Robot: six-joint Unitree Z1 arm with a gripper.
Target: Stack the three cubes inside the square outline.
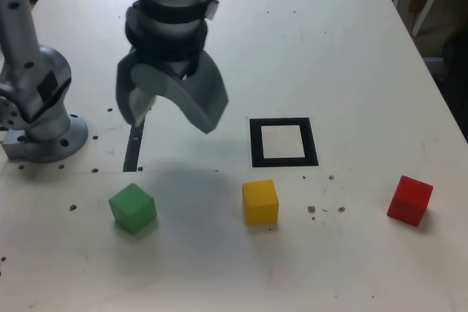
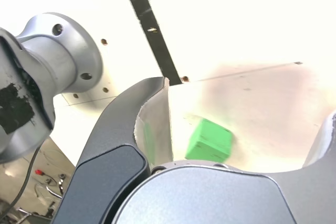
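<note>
Dark-grey, curved two-finger gripper [image 1: 171,123] is pitched downward above the white tabletop [image 1: 336,56], fingers spread and released. Tabletop surface separates the matte green cube [image 1: 133,209] from the matte yellow cube [image 1: 260,203].

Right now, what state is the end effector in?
End effector: open, holding nothing, raised above the table, with the green cube on the tabletop below.

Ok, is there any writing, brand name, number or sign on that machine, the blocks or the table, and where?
None that I can read: the arm, the table and the blocks show no legible text.
The black square outline and black strip carry no lettering.
</note>
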